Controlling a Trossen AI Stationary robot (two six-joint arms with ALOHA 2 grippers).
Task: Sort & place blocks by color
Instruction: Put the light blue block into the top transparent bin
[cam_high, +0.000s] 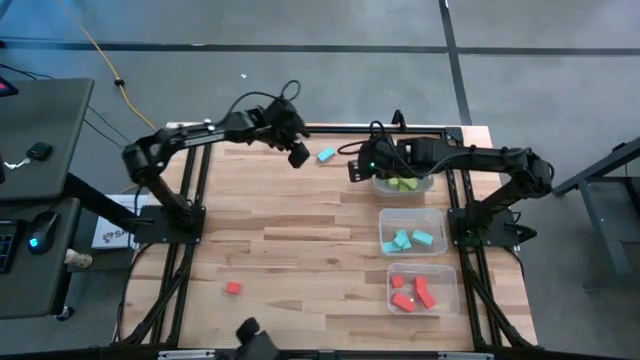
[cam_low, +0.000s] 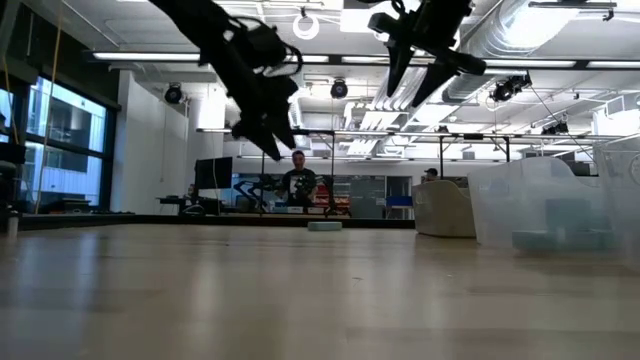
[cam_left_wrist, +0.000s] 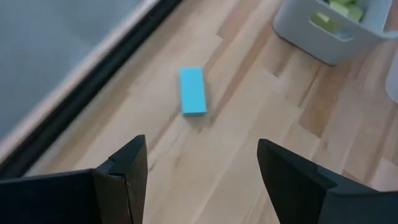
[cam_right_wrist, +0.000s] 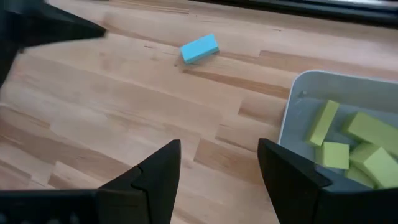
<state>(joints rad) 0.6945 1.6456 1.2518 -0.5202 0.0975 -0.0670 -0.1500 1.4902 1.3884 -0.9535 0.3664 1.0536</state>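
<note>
You held the left gripper (cam_high: 299, 155) released above the far blue bar (cam_high: 326, 155), lined up for pickup; the right gripper (cam_high: 356, 170) waited released beside the green bin (cam_high: 380, 184).

Blocks, high view: light blue bar (cam_high: 326, 155) flat on bare wood, upper centre, loose. Red-orange cube (cam_high: 233, 288) alone, lower left. Lime green blocks (cam_high: 403, 184) heaped, right of centre; light blue blocks (cam_high: 411, 240) below them; red-orange blocks (cam_high: 414, 293) lowest, lower right.
</note>
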